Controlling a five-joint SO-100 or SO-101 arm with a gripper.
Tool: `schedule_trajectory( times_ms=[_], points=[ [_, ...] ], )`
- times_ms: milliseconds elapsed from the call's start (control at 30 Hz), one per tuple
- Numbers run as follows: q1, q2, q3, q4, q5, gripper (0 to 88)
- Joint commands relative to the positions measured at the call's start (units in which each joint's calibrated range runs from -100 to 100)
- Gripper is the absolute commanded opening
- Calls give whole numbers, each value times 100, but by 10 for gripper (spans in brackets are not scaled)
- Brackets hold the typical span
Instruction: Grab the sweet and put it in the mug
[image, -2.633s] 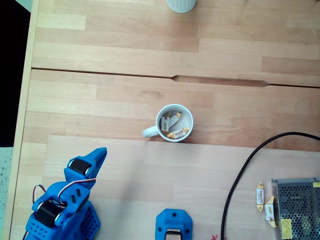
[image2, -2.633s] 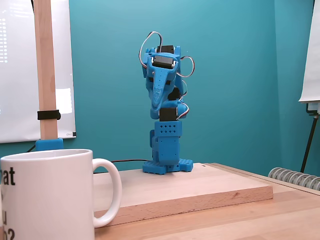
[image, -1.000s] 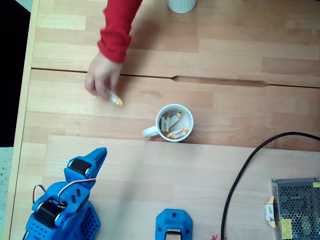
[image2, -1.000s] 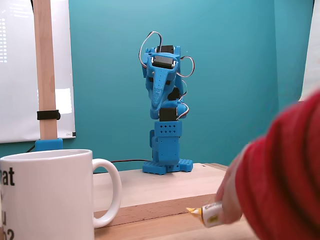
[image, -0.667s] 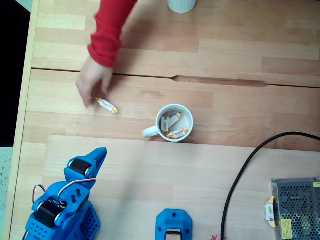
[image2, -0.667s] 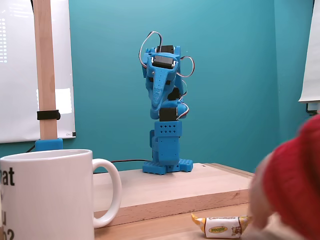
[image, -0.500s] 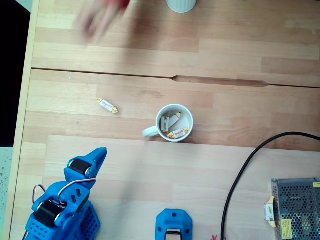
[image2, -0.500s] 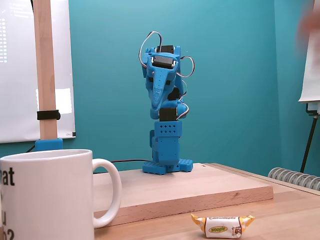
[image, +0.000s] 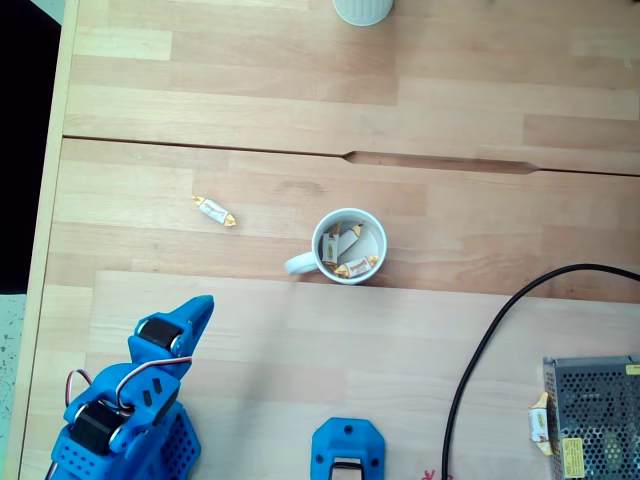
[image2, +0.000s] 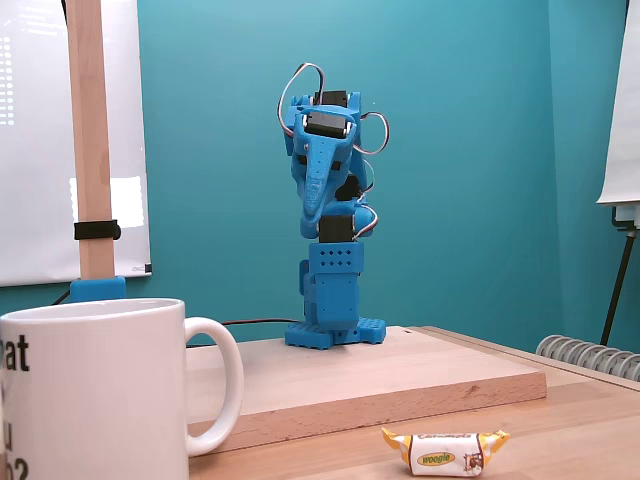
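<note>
We see the sweet (image: 215, 210) lying on the desk (image: 450, 120), well apart from the gripper (image: 196, 312). The mug (image: 347, 246) stands farther from the gripper. The gripper looks pressed together.

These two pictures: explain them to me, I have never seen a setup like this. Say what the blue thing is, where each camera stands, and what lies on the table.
The blue thing is a small robot arm, folded upright on a wooden board. Its tool, the two-finger grasping part, is shut and holds nothing. One fixed view looks straight down on the wooden table; the other stands low on the table, facing the arm. A white mug sits mid-table with several wrapped sweets already inside. One loose sweet lies on the table to the mug's left in the top-down picture. A black cable and a metal mesh box sit at the lower right.
</note>
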Motion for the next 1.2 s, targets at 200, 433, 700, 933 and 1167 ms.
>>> schedule_trajectory(
  times_ms=[200, 433, 700, 933, 1167],
  points=[
    [-1, 20, 278, -104, 15, 32],
    [57, 20, 555, -137, 20, 32],
    [64, 20, 349, -1032, 20, 32],
    [64, 28, 349, -1088, 10, 32],
    [64, 28, 314, -1088, 5, 32]
  ],
)
